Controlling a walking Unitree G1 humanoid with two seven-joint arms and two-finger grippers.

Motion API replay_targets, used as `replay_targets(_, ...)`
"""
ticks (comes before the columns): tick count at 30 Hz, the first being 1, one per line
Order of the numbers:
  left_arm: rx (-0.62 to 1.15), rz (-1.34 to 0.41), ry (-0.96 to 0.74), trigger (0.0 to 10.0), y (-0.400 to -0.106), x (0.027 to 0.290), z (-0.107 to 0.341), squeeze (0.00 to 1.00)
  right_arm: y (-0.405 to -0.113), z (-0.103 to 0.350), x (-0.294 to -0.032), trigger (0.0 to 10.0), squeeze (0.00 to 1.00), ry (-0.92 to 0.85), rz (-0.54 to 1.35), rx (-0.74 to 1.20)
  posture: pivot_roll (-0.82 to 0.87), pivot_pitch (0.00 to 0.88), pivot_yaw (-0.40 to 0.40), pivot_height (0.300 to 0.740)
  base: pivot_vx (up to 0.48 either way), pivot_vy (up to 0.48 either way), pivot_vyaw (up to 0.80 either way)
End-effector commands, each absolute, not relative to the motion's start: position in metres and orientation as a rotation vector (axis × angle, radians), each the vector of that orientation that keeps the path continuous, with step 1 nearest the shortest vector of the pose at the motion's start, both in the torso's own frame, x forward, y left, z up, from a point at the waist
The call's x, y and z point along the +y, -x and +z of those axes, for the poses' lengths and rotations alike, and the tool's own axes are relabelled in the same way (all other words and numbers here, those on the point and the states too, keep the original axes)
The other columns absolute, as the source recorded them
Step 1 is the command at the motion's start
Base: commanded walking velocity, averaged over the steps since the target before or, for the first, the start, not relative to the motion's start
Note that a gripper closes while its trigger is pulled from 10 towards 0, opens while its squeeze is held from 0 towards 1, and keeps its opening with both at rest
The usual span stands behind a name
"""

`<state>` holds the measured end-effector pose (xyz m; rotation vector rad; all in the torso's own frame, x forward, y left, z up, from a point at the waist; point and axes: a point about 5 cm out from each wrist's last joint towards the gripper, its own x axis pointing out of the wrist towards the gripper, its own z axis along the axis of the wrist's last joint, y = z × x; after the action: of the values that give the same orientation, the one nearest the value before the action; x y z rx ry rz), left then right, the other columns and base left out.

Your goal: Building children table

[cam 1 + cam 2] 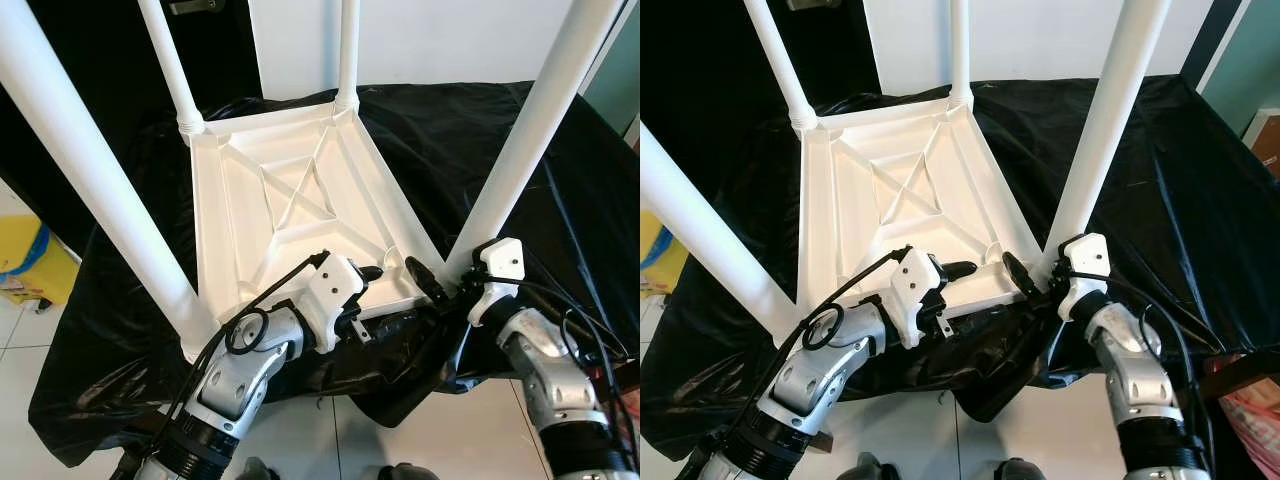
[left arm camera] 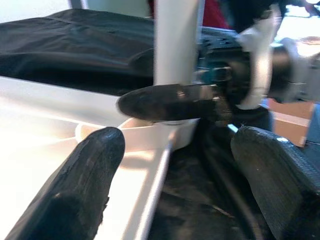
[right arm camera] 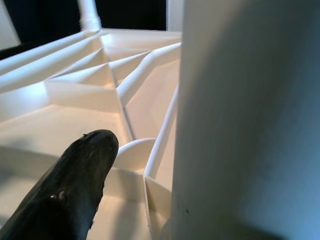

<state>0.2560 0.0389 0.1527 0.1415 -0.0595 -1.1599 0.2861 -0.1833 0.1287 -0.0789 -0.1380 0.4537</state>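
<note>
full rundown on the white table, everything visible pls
The white table lies upside down on a black sheet, its underside up, and looks like moulded plastic. Raised ribs cross in an X inside a rimmed rectangular top. Four round white legs stand up from the corner sockets. The right gripper sits at the base of the near right leg, one finger inside the rim. The left gripper, open, hovers over the near edge.

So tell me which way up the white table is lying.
Upside down. The white table rests top-down on the black cloth, ribbed underside facing up, and its four legs point upward.
</note>
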Motion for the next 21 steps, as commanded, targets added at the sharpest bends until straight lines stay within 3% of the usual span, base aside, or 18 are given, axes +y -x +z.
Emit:
replay_targets(1,-0.083,-1.147,-0.165,10.0,-0.255,0.043,0.153,0.0,-0.282,0.124,-0.181,10.0,0.0,0.076,0.429,-0.143,-0.04,0.088,-0.009,0.74,0.0,0.0,0.0)
replay_targets(14,-0.148,-0.949,-0.19,10.0,-0.28,0.055,0.149,0.0,-0.284,0.108,-0.163,10.0,0.0,0.002,0.293,-0.156,-0.07,0.047,-0.013,0.74,0.0,0.0,0.0)
replay_targets(21,-0.102,-1.02,-0.169,10.0,-0.278,0.053,0.144,0.0,-0.288,0.113,-0.157,10.0,0.0,0.059,0.369,-0.178,-0.06,0.043,-0.025,0.74,0.0,0.0,0.0)
